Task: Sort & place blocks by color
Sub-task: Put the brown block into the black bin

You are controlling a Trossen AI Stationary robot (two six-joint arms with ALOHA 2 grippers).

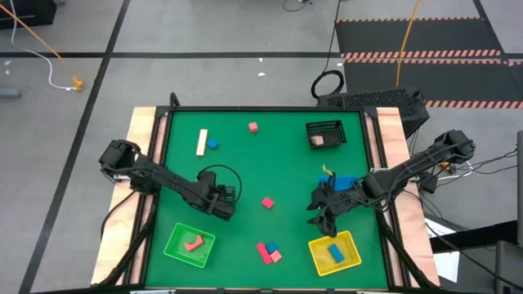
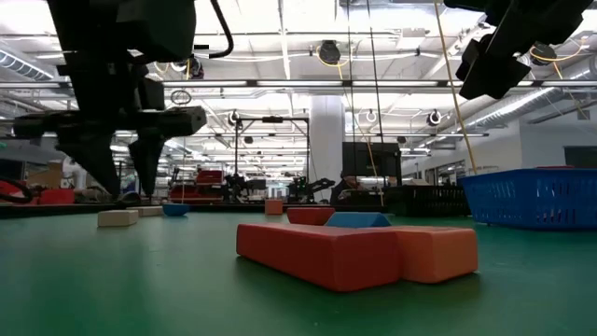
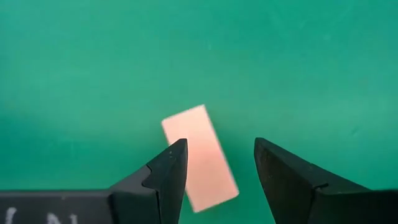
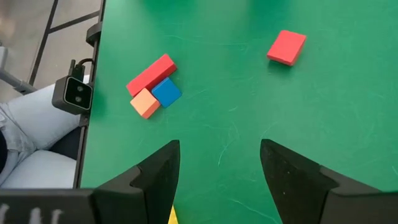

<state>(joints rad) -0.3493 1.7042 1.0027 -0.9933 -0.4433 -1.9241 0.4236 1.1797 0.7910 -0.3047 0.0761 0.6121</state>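
My left gripper [image 1: 222, 202] [image 3: 217, 168] is open and hangs over the table's middle left, fingers pointing down. A pink block [image 3: 199, 158] lies on the green table below it, between the fingers in the left wrist view; the fingers do not touch it. My right gripper [image 1: 324, 219] [image 4: 217, 168] is open above the table, just beyond the yellow tray [image 1: 350, 260], which holds a blue block [image 1: 335, 253]. A red bar, a blue cube and a pink cube lie clustered [image 4: 152, 84] [image 1: 268, 251]. A red block [image 4: 286, 47] [image 1: 268, 202] lies mid-table.
A green tray [image 1: 176, 249] near the front left holds a pink-red block. A blue tray [image 1: 345, 183] sits partly under the right arm. A black mesh basket [image 1: 325, 133] holds a pinkish block. A cream bar [image 1: 202, 141], a blue block [image 1: 212, 144] and a red block [image 1: 253, 126] lie far back.
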